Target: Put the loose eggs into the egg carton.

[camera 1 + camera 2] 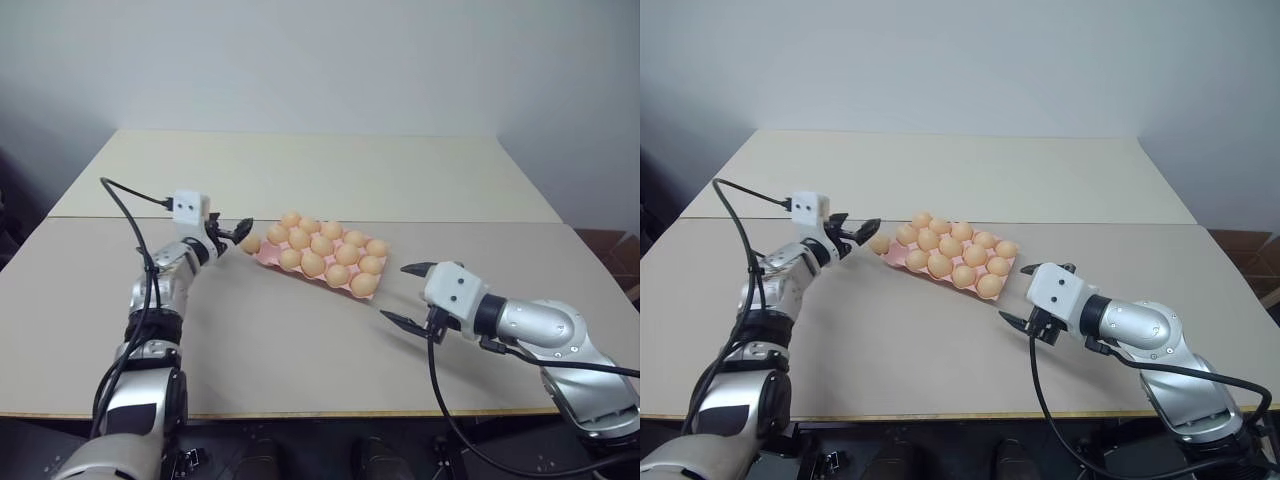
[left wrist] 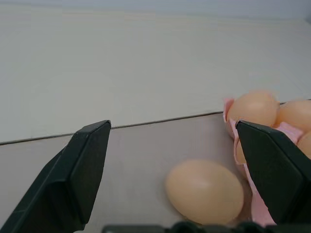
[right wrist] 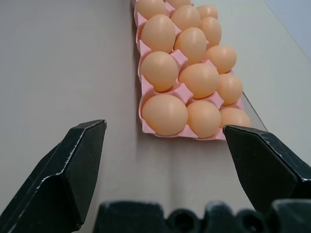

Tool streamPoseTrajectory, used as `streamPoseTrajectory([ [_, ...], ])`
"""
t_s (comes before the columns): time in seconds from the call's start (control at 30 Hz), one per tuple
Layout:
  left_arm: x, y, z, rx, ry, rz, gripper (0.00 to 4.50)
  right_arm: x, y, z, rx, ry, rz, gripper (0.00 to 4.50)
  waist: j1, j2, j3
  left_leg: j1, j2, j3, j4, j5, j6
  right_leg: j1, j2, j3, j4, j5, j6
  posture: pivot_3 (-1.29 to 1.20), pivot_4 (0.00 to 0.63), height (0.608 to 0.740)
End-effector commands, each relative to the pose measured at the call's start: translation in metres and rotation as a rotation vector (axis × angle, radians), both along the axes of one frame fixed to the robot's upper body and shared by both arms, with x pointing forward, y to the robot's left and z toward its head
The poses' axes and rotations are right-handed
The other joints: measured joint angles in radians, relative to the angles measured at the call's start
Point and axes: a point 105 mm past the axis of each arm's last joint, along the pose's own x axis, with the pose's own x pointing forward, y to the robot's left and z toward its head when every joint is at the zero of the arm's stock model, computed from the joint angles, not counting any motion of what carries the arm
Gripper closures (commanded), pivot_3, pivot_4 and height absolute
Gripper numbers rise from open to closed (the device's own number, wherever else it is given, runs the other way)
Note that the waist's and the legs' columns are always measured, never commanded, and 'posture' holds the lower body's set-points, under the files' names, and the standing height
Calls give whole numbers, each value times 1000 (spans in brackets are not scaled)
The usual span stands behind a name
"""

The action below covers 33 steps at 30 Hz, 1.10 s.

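The left tool (image 1: pixel 232 233) stood released, jaws wide and level, lined up on the last loose egg (image 1: pixel 250 243) lying on the surface (image 1: pixel 300 340) beside the nearly full egg carton (image 1: pixel 268 257), while the right tool (image 1: pixel 410 295) waited released nearby

Two beige tables (image 1: pixel 300 340) pushed together, plain white wall (image 1: pixel 320 60) behind, even light

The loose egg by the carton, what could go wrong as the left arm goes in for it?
The loose egg lies on the table right against the egg carton, so one of the left gripper's open jaws may catch the pink rim or bump a seated egg. A glancing touch could also send the round egg rolling across the flat table. I can see just one free cup, so placing may be awkward.
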Motion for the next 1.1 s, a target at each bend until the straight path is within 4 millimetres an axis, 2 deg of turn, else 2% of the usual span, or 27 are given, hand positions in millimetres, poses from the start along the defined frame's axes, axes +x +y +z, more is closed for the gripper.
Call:
streamPoseTrajectory([
  [0.03, 7, -5, 8, 76, -36, -12, 11, -4, 0, 12, 0, -59, -13, 0, 0, 0, 0, 0, 0, 0, 0, 0, 0, 0, 0, 0, 0, 0, 0, 0, 150, 740],
  [0.47, 11, -16, -12, 149, 26, -34, 11, -3, -2, 13, 1, -62, -27, 0, 1, 0, 0, 0, 0, -1, 1, 0, 0, 0, 0, -2, 1, 0, 0, 0, 150, 740],
  [0.8, 12, -26, -1, 67, 26, -104, 11, -2, -1, 13, 1, -64, -23, 0, 1, 0, 0, 0, 0, -1, 1, 0, 0, 0, 0, -2, 1, 0, 0, 0, 150, 740],
  [0.9, 11, -31, -4, 81, 65, -134, 11, -1, -1, 13, -2, -66, -24, 0, 2, 0, 0, -1, 0, -2, 1, 0, 0, 0, 0, -2, 1, 0, 1, 0, 150, 740],
  [1.1, 9, -24, -15, 94, 112, -103, 11, -2, -2, 13, -3, -64, -28, 0, 2, 0, 0, -1, 0, -2, 1, 0, 0, 0, 0, -2, 1, 0, 1, 0, 150, 740],
])
